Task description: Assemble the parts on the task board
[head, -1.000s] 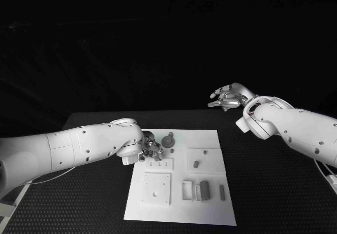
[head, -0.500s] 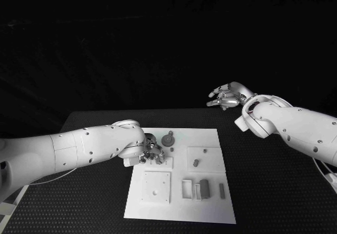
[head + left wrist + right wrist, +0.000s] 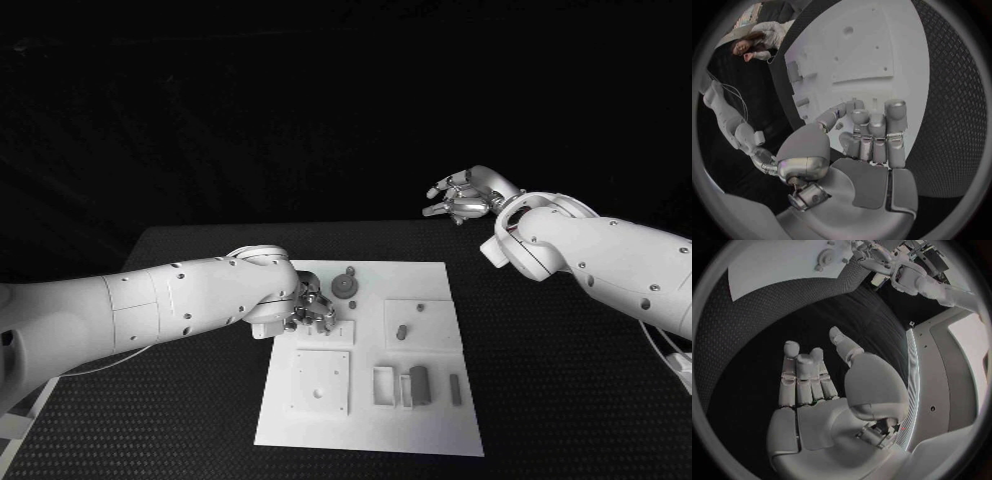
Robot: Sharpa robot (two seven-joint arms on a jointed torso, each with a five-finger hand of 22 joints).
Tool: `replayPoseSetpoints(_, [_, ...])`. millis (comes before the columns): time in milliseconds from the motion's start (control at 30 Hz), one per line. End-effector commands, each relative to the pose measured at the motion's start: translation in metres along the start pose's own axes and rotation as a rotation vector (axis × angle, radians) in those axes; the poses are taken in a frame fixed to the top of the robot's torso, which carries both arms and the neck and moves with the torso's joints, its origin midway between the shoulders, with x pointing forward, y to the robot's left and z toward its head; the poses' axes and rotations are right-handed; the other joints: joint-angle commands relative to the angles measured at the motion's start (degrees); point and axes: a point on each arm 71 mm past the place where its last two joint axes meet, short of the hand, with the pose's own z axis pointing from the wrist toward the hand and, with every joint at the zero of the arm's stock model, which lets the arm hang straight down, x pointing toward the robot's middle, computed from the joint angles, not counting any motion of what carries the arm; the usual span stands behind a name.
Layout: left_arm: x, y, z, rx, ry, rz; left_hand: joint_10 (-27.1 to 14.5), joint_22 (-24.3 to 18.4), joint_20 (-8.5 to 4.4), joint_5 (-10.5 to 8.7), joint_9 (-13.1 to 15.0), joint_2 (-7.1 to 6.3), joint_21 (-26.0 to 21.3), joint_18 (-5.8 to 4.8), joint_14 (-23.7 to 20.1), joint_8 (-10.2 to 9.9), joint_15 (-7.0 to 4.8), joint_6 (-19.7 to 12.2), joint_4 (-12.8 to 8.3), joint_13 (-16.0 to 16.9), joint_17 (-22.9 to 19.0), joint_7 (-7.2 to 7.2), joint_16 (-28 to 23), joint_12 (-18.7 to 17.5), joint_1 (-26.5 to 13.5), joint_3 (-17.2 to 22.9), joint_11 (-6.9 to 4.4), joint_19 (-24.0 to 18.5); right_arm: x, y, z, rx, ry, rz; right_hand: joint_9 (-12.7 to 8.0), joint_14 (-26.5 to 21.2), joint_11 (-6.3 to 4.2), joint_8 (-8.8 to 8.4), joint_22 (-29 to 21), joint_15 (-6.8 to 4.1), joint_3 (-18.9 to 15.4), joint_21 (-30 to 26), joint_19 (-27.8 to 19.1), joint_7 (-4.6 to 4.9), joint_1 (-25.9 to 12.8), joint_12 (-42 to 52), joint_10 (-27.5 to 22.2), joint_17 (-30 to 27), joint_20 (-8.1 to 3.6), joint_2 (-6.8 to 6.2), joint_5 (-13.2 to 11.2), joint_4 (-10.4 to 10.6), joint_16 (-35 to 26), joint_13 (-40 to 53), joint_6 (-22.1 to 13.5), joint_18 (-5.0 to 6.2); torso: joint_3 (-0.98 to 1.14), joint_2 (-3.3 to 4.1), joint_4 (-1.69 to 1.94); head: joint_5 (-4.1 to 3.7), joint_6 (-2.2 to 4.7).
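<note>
Black, finely textured worktop [image 3: 577, 400] fills the space before the robot, with darkness behind it. On its middle lies the white task board [image 3: 368, 440], a roughly square plate with raised square blocks and recesses. Several small grey parts sit on it: a round disc-like piece [image 3: 346, 287] near the far edge, a short peg [image 3: 402, 333] on the right-hand block, and a dark upright block [image 3: 420, 384] beside a thin bar [image 3: 454, 390] toward the near right.

The left robot hand [image 3: 307, 313] is low over the far left part of the board, fingers curled together and pointing down at a small raised block; whether it pinches anything I cannot tell. The right robot hand [image 3: 462, 203] hangs in the air beyond the far right corner of the worktop, well apart from the board, its fingers loosely spread and holding nothing [image 3: 811, 385].
</note>
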Motion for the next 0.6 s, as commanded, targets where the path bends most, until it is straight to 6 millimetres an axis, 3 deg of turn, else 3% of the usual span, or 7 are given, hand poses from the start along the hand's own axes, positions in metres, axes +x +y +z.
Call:
replayPoseSetpoints(33, [0.0014,-0.0010,-0.0001,0.003,0.008,0.055,-1.31,1.32,-3.86,-0.13,19.26,0.48,0.26,3.30,3.06,0.77,-5.49,4.59,-0.57,-0.09,-0.09,-2.98,0.18,0.22,0.03,2.49,-2.51,2.17,0.0011,0.0012,0.0002,-0.002,0.010,0.003,-0.05,-0.37,-0.08,-0.35,0.36,0.12,-0.45,-0.14,-0.03,0.27,0.23,0.25,-0.24,-0.08,0.24,0.23,0.09,-0.04,0.18,-0.10,-0.08,1.12,-0.02,-0.01,-0.02,-0.09,-0.03])
replayPoseSetpoints(600, [0.0037,-0.0029,0.0006,0.003,0.041,0.059,-1.24,1.31,-3.83,-0.35,19.37,0.41,0.49,3.35,3.02,0.81,-5.61,4.78,-0.57,-0.15,-0.32,-3.10,0.51,0.39,0.07,2.45,-2.63,2.20,0.0032,0.0032,0.0009,-0.004,0.016,0.004,-0.07,-0.34,-0.09,-0.36,0.37,0.10,-0.52,-0.12,0.01,0.26,0.28,0.33,-0.21,-0.09,0.23,0.33,0.09,-0.05,0.23,-0.13,-0.06,1.12,0.02,-0.01,0.03,0.06,-0.28])
